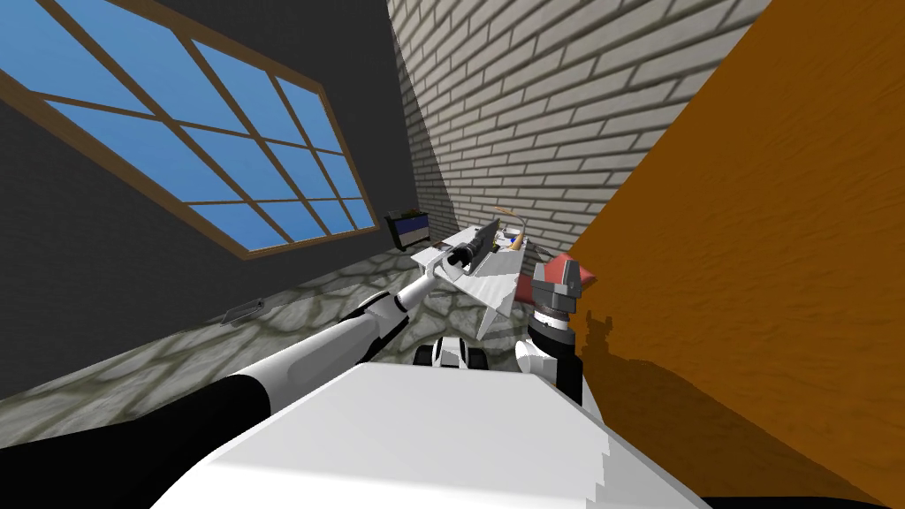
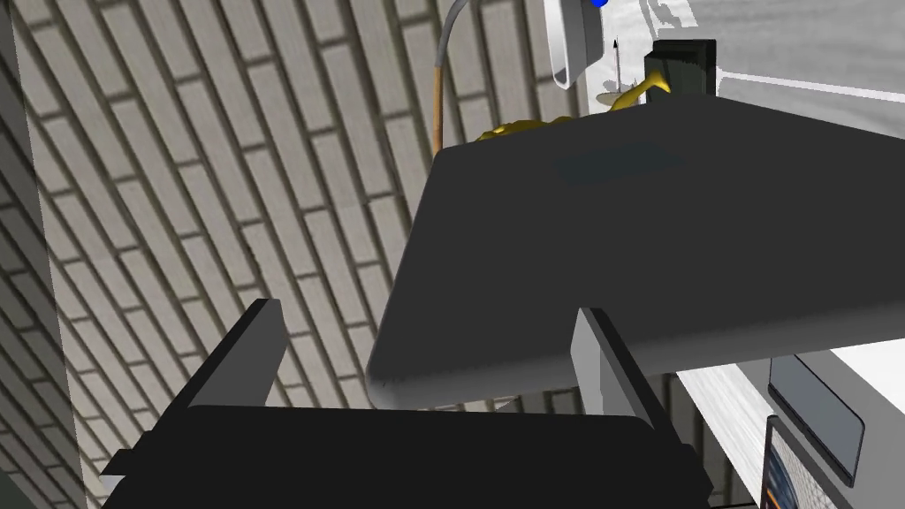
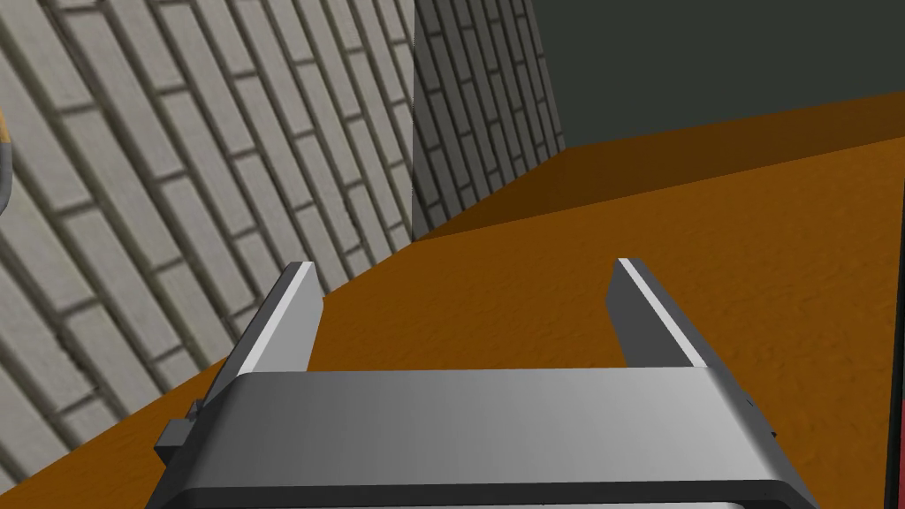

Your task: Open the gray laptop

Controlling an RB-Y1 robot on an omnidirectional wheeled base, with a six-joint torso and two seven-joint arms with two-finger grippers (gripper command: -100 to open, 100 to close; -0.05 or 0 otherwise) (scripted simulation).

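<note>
The laptop sits on a white desk by the brick wall, its dark grey lid tilted up off the base. A strip of the light grey base with a dark pad shows under the lid. My left arm reaches out to it, and my left gripper is open at the lid's near corner. One finger lies across the lid's edge; the other stands clear beside it. My right gripper is open and empty, held up beside the orange wall.
On the desk behind the laptop are a yellow object, a white object and a dark block. A small dark cabinet stands in the corner under the window. The floor is stone-patterned, with a flat grey item on it.
</note>
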